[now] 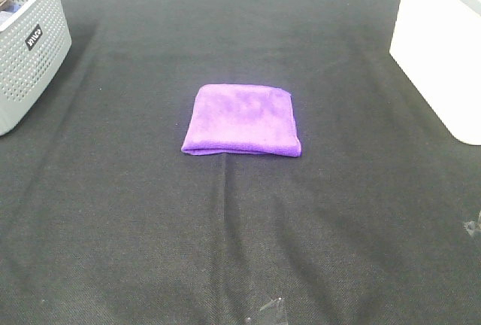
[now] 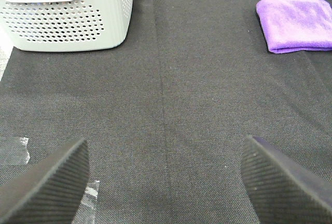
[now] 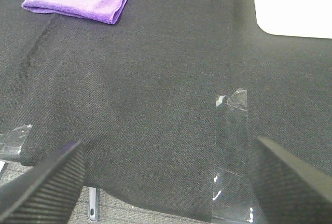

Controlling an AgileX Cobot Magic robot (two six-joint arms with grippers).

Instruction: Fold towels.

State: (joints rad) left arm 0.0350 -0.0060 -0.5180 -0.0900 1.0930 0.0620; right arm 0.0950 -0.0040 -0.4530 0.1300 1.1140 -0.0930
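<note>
Gaping wide, left hand and right hand alike, fingers far apart, nothing held, nothing touched, both poised above bare black cloth on the bench. Lay folded into a compact purple pad, the towel, near the middle of the bench, well apart from either hand. Stood at ten o'clock from the towel, a grey perforated basket; at two o'clock, a white box. Clear tape strips stuck near the cloth's edge.
</note>
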